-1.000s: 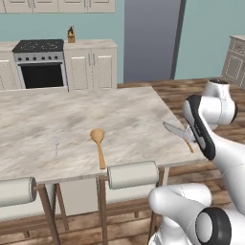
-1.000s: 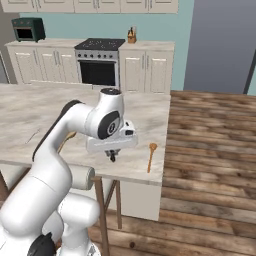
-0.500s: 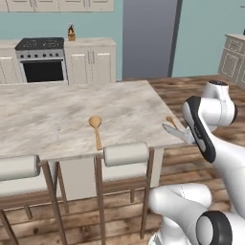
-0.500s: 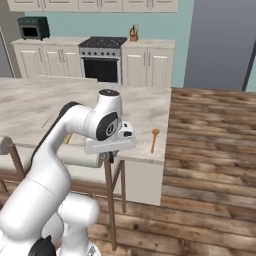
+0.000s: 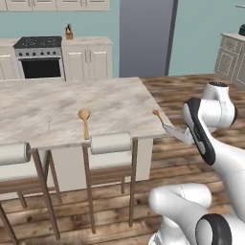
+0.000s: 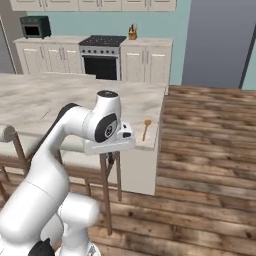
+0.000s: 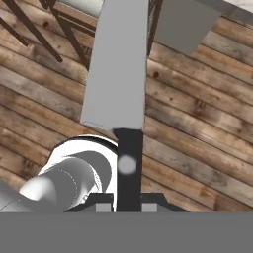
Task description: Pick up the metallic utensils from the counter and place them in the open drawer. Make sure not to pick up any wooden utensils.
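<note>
My gripper [image 7: 128,205] is shut on the black handle of the knife [image 7: 117,69], whose broad silver blade points away over the wooden floor. From the left base camera the knife [image 5: 174,133] sticks out of the gripper [image 5: 189,139] just off the right end of the marble counter [image 5: 110,100]. The right base camera has the gripper [image 6: 110,158] hanging beside the counter [image 6: 45,100]. A tan wooden spoon [image 5: 84,119] lies near the counter's front edge. An orange-brown wooden utensil [image 5: 158,116] [image 6: 146,129] lies at its right end. A drawer front is in view at the far right of the left base camera.
Two stools with rolled backs [image 5: 111,142] [image 5: 12,153] stand along the island's near side. White cabinets with a stove [image 5: 38,57] line the back wall beside a tall grey fridge [image 5: 143,36]. Wooden floor [image 6: 210,150] stretches right of the island.
Both base views have shifted, so the base has driven; the island now sits further left and the right end is farther away. The gripper keeps its hold on the knife.
</note>
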Robot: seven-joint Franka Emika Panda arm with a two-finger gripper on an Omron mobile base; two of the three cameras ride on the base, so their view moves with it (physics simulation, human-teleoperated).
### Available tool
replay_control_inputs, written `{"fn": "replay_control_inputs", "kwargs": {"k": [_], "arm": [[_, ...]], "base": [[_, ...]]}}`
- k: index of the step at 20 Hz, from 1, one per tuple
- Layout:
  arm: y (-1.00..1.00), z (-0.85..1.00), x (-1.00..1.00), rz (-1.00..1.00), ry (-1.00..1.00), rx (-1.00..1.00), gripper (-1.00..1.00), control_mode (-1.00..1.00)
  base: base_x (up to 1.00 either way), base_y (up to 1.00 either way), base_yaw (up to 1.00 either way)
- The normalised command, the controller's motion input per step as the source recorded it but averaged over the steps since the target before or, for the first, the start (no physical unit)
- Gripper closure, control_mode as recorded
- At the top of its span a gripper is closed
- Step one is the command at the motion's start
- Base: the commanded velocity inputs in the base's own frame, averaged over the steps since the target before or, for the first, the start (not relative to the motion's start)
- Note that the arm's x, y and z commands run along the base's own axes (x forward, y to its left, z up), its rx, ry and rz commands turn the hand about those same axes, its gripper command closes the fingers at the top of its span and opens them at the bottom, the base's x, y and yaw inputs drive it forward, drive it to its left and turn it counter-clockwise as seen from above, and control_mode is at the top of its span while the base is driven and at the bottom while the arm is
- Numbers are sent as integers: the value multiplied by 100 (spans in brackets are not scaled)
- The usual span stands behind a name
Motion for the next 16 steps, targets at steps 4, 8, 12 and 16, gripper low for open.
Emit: {"fn": "replay_control_inputs", "kwargs": {"k": [4,8,12,16], "arm": [[0,0,0,0,0,0,100,100],[0,0,0,0,0,0,100,100],[0,0,0,0,0,0,100,100],[0,0,0,0,0,0,100,100]], "base": [[-20,-71,6],[-16,-78,9],[-25,-90,4],[-34,-99,0]]}}
